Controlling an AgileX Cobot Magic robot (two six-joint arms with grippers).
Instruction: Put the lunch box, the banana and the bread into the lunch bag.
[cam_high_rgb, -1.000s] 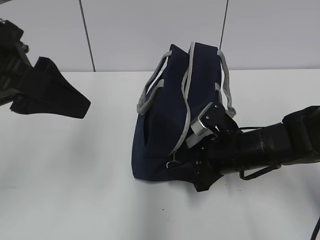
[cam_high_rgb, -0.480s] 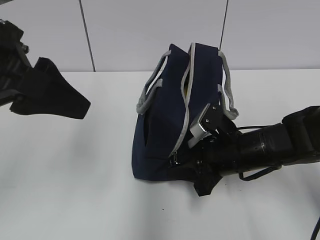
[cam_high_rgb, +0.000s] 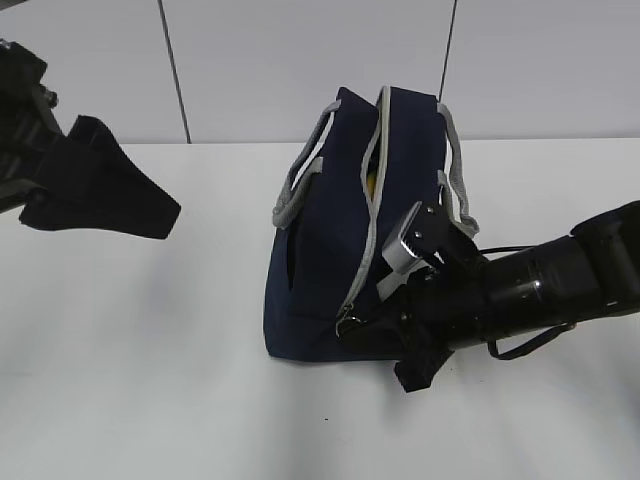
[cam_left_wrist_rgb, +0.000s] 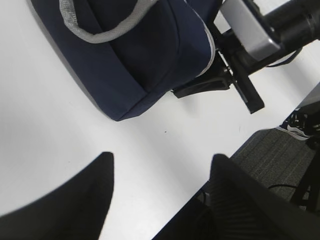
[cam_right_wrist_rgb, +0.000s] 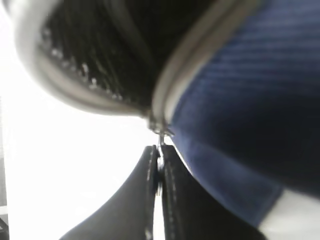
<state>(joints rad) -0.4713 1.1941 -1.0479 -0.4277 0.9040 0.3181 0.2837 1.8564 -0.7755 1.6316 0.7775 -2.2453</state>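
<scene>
Right gripper clenched on the zipper pull at the bag's near end; something yellow shows inside, so I'd say zipping remains.

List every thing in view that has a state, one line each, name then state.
lunch bag: upright on the table, zipper parted along the top.
zipper pull: pinched at the low end of the zipper.
right gripper: jaws shut on the zipper pull.
left gripper: jaws open, empty, away from the bag.
</scene>
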